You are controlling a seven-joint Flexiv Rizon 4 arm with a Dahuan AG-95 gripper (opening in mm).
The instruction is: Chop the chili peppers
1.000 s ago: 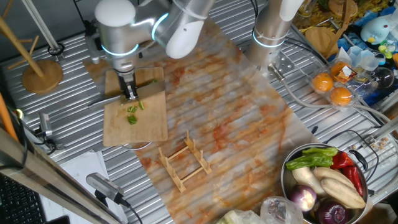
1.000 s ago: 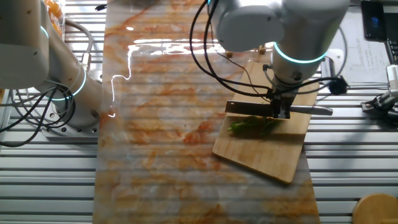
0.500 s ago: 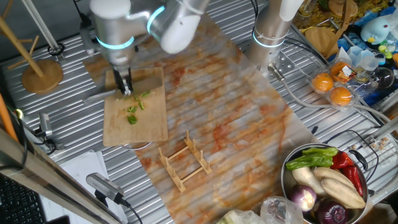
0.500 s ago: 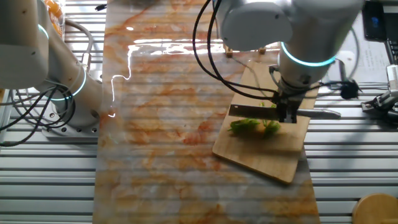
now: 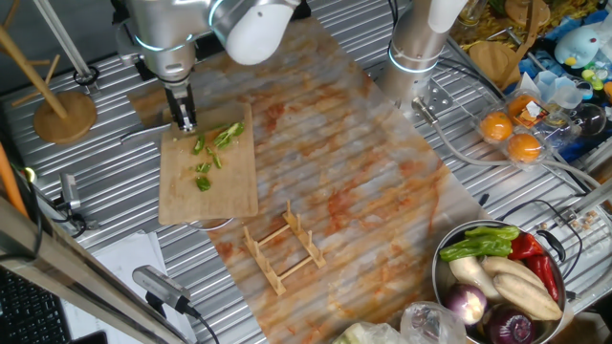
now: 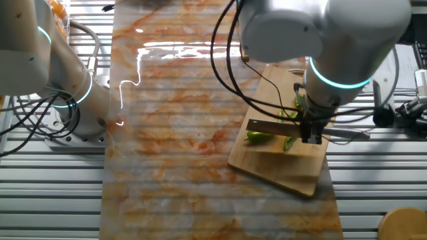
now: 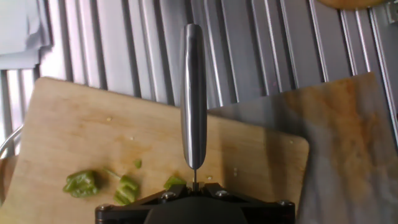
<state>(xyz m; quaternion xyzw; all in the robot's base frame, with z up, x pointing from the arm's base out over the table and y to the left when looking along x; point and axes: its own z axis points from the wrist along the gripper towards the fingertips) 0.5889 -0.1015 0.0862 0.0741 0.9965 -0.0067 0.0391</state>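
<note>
Hand (image 5: 184, 122): closed on knife (image 6: 277, 127) blade beside handle, over far edge of cutting board (image 5: 210, 196); the other fixed view puts it (image 6: 308, 137) at board's (image 6: 273, 167) right side.
Knife: held w/ blade level, edge down; hand view shows handle (image 7: 193, 93) running straight away from fingers.
Chili peppers (image 5: 212, 153): cut into several bright green chunks, scattered on upper half of board; in hand view, chunks (image 7: 81, 183) lie left of handle, near lower frame edge.
Board: bamboo, on stained sheet (image 5: 363, 182) over ribbed metal bench (image 5: 105, 210).
Wooden rack (image 5: 283, 247): on sheet, near board's front corner.
Bowl (image 5: 442, 279): mixed veg, well apart, at bench's front right.
</note>
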